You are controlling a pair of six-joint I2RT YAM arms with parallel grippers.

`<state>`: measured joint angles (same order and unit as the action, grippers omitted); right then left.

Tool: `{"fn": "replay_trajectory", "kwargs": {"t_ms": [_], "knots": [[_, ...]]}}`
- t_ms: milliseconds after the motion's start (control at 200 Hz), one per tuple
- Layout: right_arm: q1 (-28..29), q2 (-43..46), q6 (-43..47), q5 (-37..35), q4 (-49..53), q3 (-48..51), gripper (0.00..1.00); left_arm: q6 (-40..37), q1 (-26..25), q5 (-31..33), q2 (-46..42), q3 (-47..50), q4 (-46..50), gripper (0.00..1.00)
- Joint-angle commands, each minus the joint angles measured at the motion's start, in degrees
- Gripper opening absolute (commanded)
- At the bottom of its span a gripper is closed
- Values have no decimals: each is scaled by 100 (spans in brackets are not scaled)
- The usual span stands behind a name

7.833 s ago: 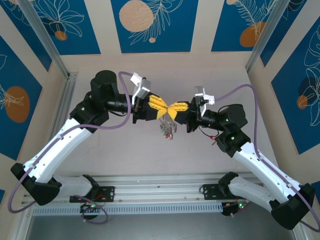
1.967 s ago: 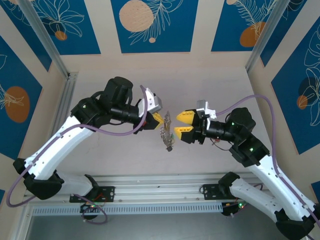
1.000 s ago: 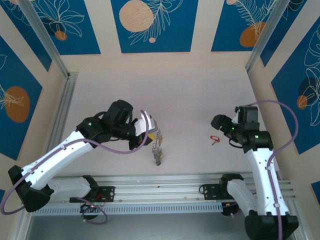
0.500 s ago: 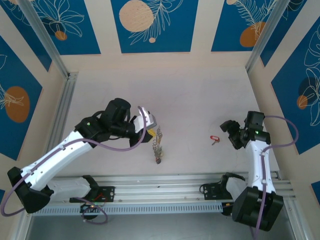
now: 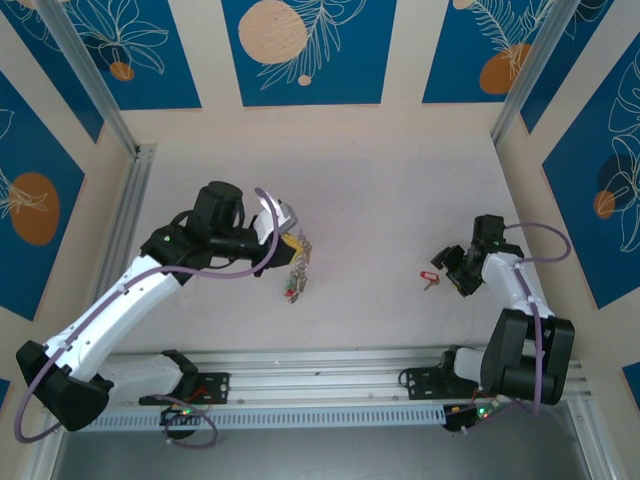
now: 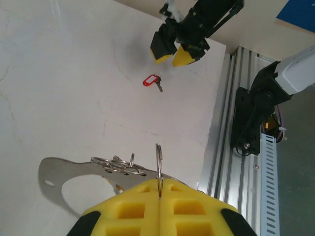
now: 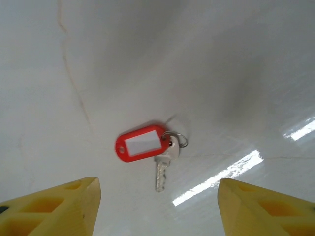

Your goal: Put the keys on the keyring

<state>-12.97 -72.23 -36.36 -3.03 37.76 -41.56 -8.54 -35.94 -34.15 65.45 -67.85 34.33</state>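
My left gripper (image 5: 288,243) (image 6: 160,184) is shut on the thin grey keyring (image 6: 159,160), which stands edge-on between the yellow fingers. A bunch of silvery keys and small rings (image 5: 297,270) (image 6: 110,166) hangs from it well above the table. One key with a red tagged head (image 5: 429,280) (image 7: 142,143) (image 6: 151,81) lies flat on the table. My right gripper (image 5: 449,268) (image 7: 157,206) (image 6: 173,54) hovers over that key, open, with a yellow fingertip on each side and nothing between them.
The white table (image 5: 370,200) is bounded by an aluminium rail (image 5: 330,385) (image 6: 224,147) along the near edge and by walls with blue panels (image 5: 305,50) behind and at both sides. A flat metal plate (image 6: 59,169) is part of the hanging bunch.
My left gripper has carried the keyring and bunch down and to the left. The right arm has folded back and brought its gripper down beside the red key.
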Motion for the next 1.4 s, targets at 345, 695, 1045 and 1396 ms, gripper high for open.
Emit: {"fn": "replay_trajectory", "kwargs": {"t_ms": [345, 695, 1045, 1396], "knots": [[685, -1146, 141, -289, -125, -683, 60, 272, 303, -615, -50, 92, -574, 0], [388, -690, 561, -545, 149, -616, 68, 370, 365, -817, -68, 125, -704, 0], [10, -1308, 828, 175, -63, -680, 75, 405, 372, -874, -173, 169, -803, 0], [559, -1600, 795, 434, 74, -615, 72, 546, 446, -1101, -329, 291, -1109, 0]]}}
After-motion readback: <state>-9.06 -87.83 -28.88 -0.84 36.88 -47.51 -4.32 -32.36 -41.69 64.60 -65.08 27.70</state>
